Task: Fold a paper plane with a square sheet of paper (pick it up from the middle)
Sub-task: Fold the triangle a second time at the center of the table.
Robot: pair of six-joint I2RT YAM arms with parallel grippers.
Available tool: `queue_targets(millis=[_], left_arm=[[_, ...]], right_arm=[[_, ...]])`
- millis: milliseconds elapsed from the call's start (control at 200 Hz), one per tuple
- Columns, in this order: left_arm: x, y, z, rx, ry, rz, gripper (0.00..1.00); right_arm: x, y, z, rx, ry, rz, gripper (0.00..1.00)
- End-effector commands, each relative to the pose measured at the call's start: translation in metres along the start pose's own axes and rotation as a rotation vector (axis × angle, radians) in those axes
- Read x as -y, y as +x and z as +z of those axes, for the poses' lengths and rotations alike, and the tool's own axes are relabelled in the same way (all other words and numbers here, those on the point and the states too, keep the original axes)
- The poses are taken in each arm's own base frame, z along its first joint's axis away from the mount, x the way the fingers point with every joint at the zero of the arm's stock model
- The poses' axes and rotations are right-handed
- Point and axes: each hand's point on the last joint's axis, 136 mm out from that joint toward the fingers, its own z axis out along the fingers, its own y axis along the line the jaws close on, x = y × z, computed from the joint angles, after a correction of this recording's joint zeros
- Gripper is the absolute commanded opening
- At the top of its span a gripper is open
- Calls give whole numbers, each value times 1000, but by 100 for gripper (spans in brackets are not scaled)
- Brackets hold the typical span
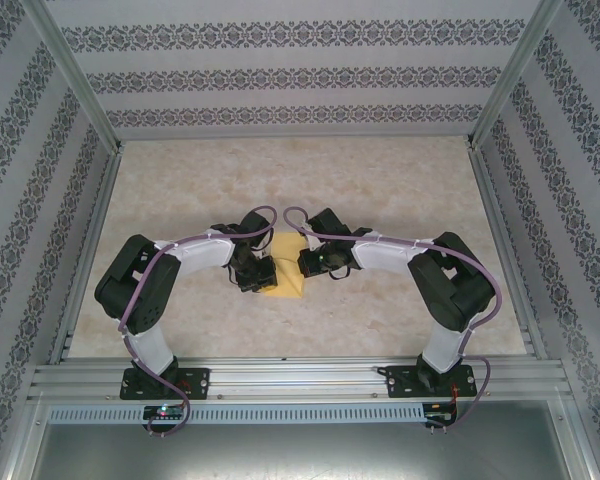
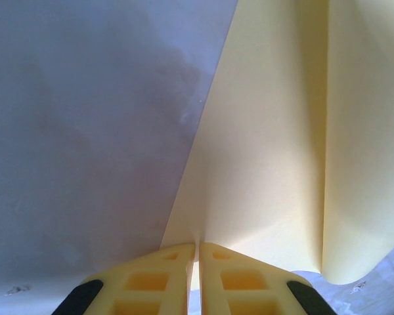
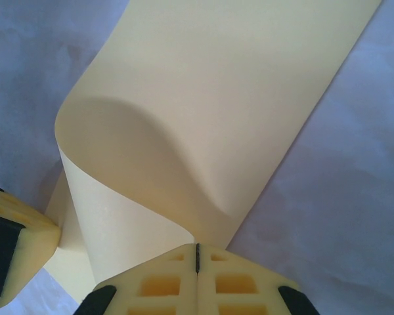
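The square sheet of paper (image 1: 286,277), pale yellow, lies on the table between the two arms. My left gripper (image 1: 263,272) is at its left side and is shut on the sheet's edge (image 2: 269,164), the paper pinched between the jaws of that gripper (image 2: 198,248). My right gripper (image 1: 302,262) is at the sheet's right side. Its jaws (image 3: 197,249) are shut on the paper (image 3: 203,98), which curls up and over in a loose bend. One finger (image 3: 16,239) of the left gripper shows at the lower left of the right wrist view. A paper plane is out of view.
The beige marbled tabletop (image 1: 400,180) stretches behind and beside the sheet. Aluminium rails (image 1: 300,378) run along the near edge, with metal posts and patterned walls (image 1: 300,80) on the other three sides.
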Motion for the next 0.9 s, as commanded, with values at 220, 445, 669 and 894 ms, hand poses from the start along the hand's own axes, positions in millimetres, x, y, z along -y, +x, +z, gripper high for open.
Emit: queue_targets(millis=[220,445,669,894], left_arm=[[-22,9,13,-18,-81,-22,14],[-23,9,12,-16,-90,-17,14],[-23,6,6,9,-94,-9,14],[-23,5,4,19,-102,-5,14]], right_arm=[[0,2,-2,0,-12,-8,5],[0,3,-1,-6,-10,-10,5],[2,0,-7,19,4,-10,5],[6,0,-7,13,14,-9,5]])
